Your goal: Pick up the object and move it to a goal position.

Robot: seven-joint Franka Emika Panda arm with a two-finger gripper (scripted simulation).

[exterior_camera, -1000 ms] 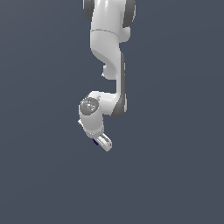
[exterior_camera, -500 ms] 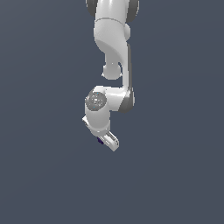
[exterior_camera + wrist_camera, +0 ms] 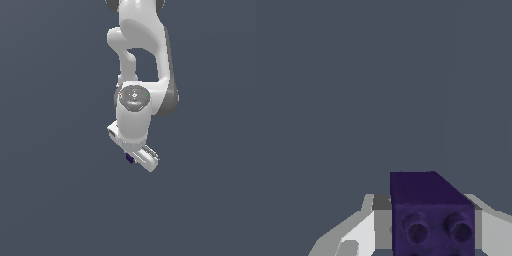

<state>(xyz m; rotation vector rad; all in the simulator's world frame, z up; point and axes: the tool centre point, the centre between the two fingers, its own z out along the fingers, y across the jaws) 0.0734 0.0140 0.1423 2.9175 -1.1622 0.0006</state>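
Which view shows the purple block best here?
The wrist view: the purple block fills the foreground between the hand's fingers, showing two round studs. The exterior view shows only a dark sliver beside the hand, mostly hidden.

One white robot arm (image 3: pixel 140 75), carrying one end effector (image 3: pixel 141 156); one dark purple cube (image 3: pixel 431 215) sits against that end effector, between its two fingers (image 3: pixel 358 235), with two round dimples counted on one face of the cube
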